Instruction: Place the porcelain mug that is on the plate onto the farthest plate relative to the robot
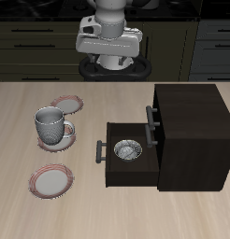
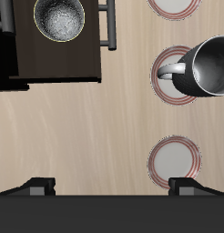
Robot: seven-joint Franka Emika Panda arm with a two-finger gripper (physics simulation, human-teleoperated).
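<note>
The porcelain mug [image 1: 50,126] is pale grey-white and glossy, with a loop handle. It stands upright on the middle plate [image 1: 63,143] of three red-rimmed saucers. It also shows in the wrist view [image 2: 210,65] on that plate [image 2: 166,80]. The farthest plate [image 1: 50,179] lies nearest the table's front edge and is bare; only its edge shows in the wrist view [image 2: 176,5]. My gripper [image 1: 112,62] hangs high over the table's back, well away from the mug. It is open and empty in the wrist view [image 2: 112,188], with its fingers [image 2: 37,187] wide apart.
A third saucer [image 1: 65,103] lies behind the mug and also shows in the wrist view [image 2: 175,157]. A dark cabinet [image 1: 187,135] stands beside them with its drawer [image 1: 115,166] pulled open. A small round dish [image 1: 128,149] sits inside.
</note>
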